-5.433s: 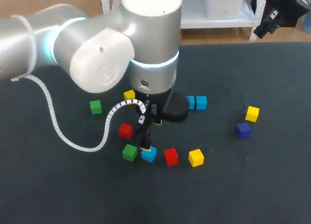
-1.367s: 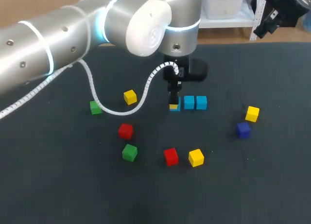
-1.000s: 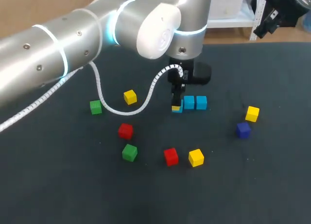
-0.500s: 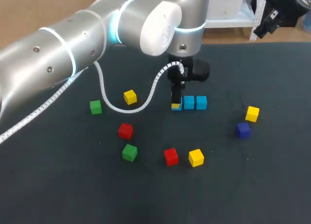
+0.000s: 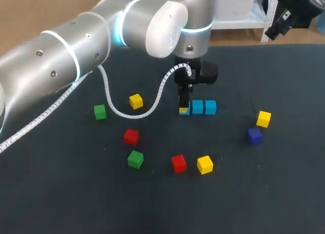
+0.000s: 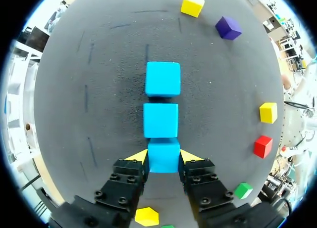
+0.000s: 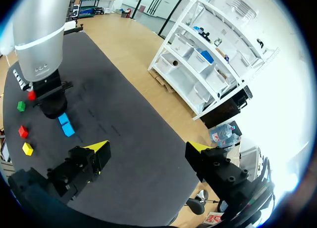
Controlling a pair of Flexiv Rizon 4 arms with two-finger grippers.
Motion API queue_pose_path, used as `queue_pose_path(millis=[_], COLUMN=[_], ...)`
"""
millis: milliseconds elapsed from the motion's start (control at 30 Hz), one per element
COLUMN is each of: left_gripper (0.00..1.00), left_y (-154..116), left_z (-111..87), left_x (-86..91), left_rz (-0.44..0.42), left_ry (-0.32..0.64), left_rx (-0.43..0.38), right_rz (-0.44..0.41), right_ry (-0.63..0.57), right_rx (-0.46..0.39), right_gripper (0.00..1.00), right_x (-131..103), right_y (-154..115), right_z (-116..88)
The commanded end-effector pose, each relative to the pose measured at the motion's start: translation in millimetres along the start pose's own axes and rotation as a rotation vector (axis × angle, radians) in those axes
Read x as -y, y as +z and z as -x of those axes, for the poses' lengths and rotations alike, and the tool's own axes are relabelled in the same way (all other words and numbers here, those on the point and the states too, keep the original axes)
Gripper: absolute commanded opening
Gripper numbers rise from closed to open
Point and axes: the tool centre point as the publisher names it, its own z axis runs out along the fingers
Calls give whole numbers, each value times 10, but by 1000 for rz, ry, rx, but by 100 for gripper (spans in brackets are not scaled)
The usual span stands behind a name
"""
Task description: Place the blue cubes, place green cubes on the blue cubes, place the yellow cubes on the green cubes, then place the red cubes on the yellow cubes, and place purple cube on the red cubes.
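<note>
My left gripper [image 5: 184, 109] is shut on a light blue cube [image 6: 163, 156], its yellow fingertips [image 6: 139, 155] pressing two opposite sides. The cube sits low at the table, at the left end of a row with two other blue cubes [image 5: 197, 107] [image 5: 210, 107], and touches the nearer one [image 6: 160, 120]. Green cubes [image 5: 100, 111] [image 5: 135, 159], yellow cubes [image 5: 135, 101] [image 5: 205, 164] [image 5: 263, 119], red cubes [image 5: 131, 136] [image 5: 179, 163] and a purple cube [image 5: 254, 135] lie scattered singly. My right gripper [image 7: 148, 149] hangs open and empty, high above the table's far right edge.
The left arm [image 5: 76, 46] stretches from the left over the back of the dark table mat [image 5: 284, 193], its white cable [image 5: 109, 107] looping low near the back yellow cube. The front and far right of the mat hold no cubes.
The left gripper has carried the blue cube from beside the front green cube back to the left end of the blue row. In the last half second it has hardly moved.
</note>
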Motion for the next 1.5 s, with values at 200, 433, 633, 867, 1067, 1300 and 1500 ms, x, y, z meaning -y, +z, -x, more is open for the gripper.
queue_pose_path(millis=[200,433,633,867,1067,1300,1500], left_gripper=[0,2,35,100,100,69,42], left_y=[21,56,61,48,22,-8,-16], left_z=[-12,-9,2,-4,-27,-29,-24], left_x=[-94,-99,-93,-77,-61,-62,-53], left_rz=[1,-11,-9,-9,-4,4,8], left_ry=[-1,16,27,33,28,30,38], left_rx=[5,15,22,26,32,39,43], right_rz=[-8,-8,-8,-8,-8,-8,-8], right_ry=[2,2,2,2,2,2,2], right_rx=[3,3,3,3,3,3,3], right_gripper=[100,100,100,100,100,100,100], right_x=[-18,-18,-18,-18,-18,-18,-18], right_y=[-3,-3,-3,-3,-3,-3,-3], right_z=[-13,-13,-13,-13,-13,-13,-13])
